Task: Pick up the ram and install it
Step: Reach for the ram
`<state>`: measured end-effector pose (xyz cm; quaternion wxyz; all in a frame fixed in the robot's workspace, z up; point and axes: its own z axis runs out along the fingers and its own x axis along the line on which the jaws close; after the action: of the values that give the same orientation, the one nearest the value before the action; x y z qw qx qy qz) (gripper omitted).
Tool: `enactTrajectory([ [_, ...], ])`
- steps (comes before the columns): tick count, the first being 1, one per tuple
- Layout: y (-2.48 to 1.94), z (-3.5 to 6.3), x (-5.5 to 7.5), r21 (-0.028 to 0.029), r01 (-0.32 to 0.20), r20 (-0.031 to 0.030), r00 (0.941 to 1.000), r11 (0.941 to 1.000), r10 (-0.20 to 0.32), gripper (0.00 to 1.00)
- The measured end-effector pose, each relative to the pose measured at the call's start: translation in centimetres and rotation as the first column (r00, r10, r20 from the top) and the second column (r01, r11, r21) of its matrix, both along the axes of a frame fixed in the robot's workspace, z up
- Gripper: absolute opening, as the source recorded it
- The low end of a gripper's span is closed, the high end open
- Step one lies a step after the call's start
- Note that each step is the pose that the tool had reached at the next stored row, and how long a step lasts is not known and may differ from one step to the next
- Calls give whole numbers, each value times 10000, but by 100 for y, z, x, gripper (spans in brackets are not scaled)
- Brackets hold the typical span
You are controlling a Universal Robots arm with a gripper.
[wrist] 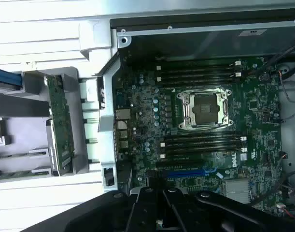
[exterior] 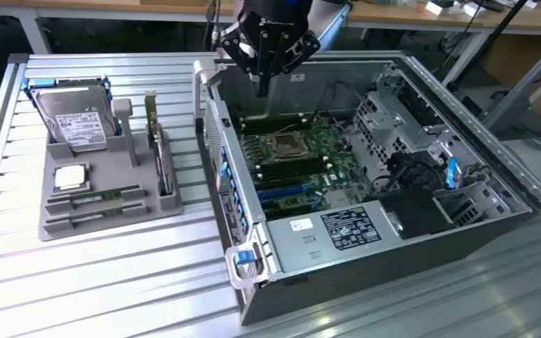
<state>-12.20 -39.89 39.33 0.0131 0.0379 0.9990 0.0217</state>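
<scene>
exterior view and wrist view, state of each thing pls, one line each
computer case, side open
ram, in grey holder slot
ram slots, empty
processor socket, empty
hard drive, standing in holder
gripper, above the case, away from ram

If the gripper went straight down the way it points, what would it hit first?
The gripper would likely meet the motherboard in the open computer case, near the memory slots beside the processor socket; depth is unclear.
</scene>
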Motion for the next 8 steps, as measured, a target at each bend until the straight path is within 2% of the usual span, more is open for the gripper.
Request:
enactTrajectory([
  [8,0,0,-59,1,0,0,10000,10000,0,11],
])
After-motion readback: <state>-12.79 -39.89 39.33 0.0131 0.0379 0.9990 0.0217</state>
